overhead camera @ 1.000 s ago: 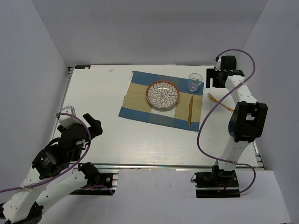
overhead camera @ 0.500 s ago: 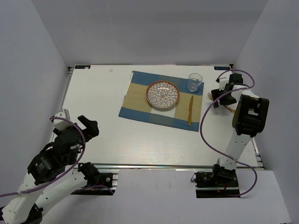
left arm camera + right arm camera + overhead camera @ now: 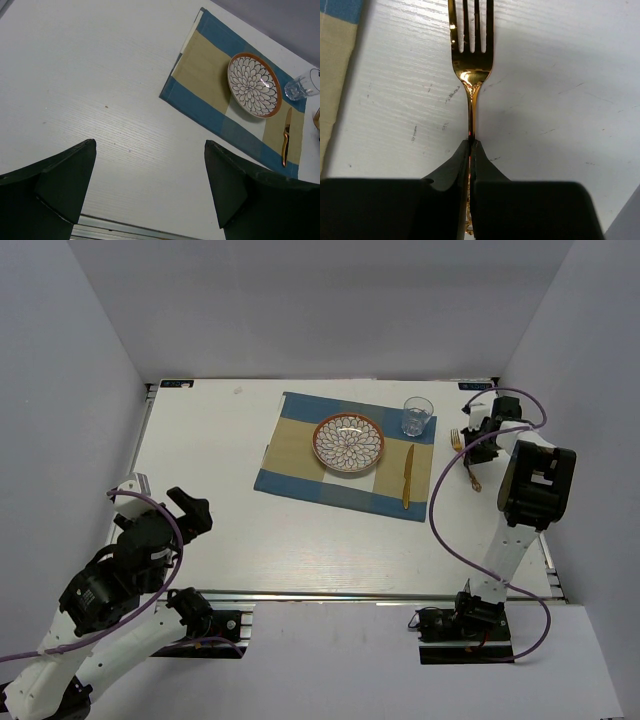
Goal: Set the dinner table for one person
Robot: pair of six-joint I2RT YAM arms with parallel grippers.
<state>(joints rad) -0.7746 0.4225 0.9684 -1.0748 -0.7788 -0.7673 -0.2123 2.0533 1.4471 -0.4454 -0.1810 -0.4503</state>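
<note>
Right tool [image 3: 470, 146] pinches the slim, shiny gold fork [image 3: 470, 65] flat on the white grained tabletop [image 3: 560, 75], at 3 o'clock from the striped cloth placemat [image 3: 300, 455]; left tool [image 3: 149, 150] gapes wide.

Blue-and-tan banded placemat [image 3: 295, 455]; orange-rimmed plate [image 3: 348, 442] (dark petal pattern on white); gold fork [image 3: 470, 60] and knife [image 3: 407, 476]; white dinner table [image 3: 220, 500].
</note>
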